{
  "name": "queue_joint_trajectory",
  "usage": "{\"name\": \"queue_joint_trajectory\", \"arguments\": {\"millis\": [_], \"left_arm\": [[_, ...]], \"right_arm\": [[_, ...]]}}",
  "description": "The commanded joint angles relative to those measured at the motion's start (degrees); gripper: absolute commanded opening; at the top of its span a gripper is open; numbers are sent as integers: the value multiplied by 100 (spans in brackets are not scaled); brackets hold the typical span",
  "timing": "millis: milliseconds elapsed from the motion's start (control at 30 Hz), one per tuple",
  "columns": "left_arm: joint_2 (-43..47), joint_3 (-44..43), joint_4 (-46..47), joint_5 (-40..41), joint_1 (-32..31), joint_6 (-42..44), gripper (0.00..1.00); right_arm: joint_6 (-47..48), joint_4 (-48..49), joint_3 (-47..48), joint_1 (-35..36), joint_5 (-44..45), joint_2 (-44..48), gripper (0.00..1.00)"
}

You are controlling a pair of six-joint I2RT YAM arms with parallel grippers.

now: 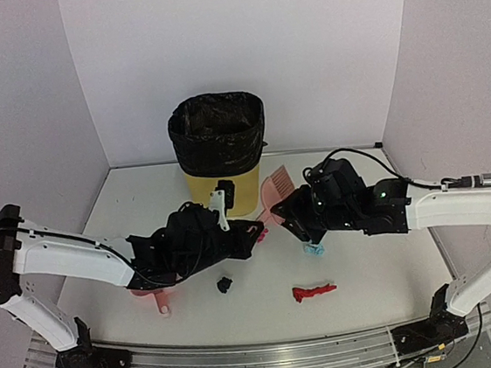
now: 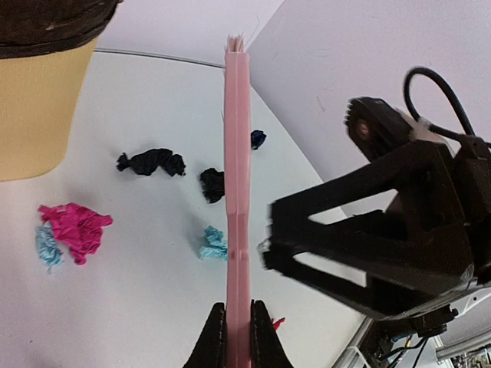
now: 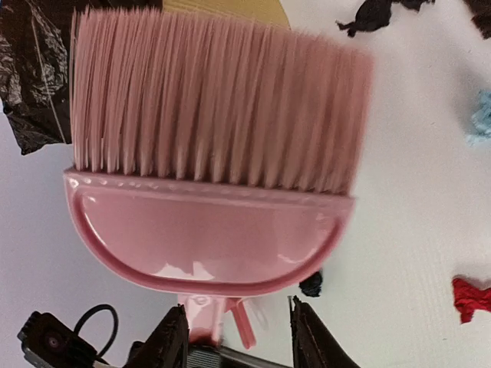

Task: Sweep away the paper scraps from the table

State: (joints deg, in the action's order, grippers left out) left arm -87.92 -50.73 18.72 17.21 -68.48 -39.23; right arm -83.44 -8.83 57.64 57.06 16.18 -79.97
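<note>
- Left end effector (image 2: 238, 331): clamped tight on the handle end of the pink brush (image 3: 207, 230), which the left wrist view shows edge-on, running up the middle of the frame.
- Right end effector (image 3: 238, 334): jaws parted, one on each side of the brush neck. A visible gap separates the neck from one finger, so there is no firm grip.
- Brush: off the surface (image 1: 372, 298), bristles upward, just right of the yellow bin (image 1: 220, 165) with the black liner.
- Paper scraps: all lying on the surface. The top view shows a teal one (image 1: 314, 249) below the right end effector, a dark one (image 1: 224, 284) at lower centre and a red one (image 1: 314, 292) to its right. The left wrist view shows more: a magenta wad (image 2: 75, 230) and dark wads (image 2: 151, 162) near the bin.
- Pink dustpan (image 1: 141, 293): on the surface, under the left arm, lower left.
</note>
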Motion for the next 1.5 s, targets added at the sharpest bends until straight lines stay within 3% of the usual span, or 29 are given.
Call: {"name": "queue_joint_trajectory", "arguments": {"millis": [0,67,200,300,467,567,667,800,967,1167,1300,1467], "left_arm": [[890,-566,-2717,603,48,-515,0],[1108,-847,-4004,782,50,-959,0],[1368,-1602,-6358,880,54,-1773,0],[1368,-2138,-7411,863,68,-2234,0],[627,-2970,-9268,921,569,-3027,0],[253,-3287,-9473,1077,1181,-2823,0],[43,-3294,-9292,944,2123,-2045,0],[-254,-3566,-9241,931,3103,-1500,0],[-402,-4223,-10012,1348,3753,-1371,0],[-202,-3815,-10083,928,4442,-1541,0],[-134,-3377,-10080,917,5257,-1415,0],[-549,-3200,-10063,873,5399,-1237,0]], "right_arm": [[1027,-1153,-349,-62,1025,838,73],[1270,-1455,-525,-59,1270,1135,86],[1874,-2249,-571,-70,1836,1533,89],[2349,-2591,-565,-68,2235,1771,90],[2837,-3024,-408,-69,2620,1921,91],[3020,-3167,-309,-104,2661,1880,93],[3081,-3265,-214,-322,2405,1784,94],[3179,-3279,-160,-1067,1332,1573,95],[3385,-3298,-235,-1568,607,1331,95],[3601,-3349,-265,-1748,420,1263,95],[3639,-3360,-338,-1808,362,1279,95],[3670,-3362,-376,-1899,246,1247,95]]}}
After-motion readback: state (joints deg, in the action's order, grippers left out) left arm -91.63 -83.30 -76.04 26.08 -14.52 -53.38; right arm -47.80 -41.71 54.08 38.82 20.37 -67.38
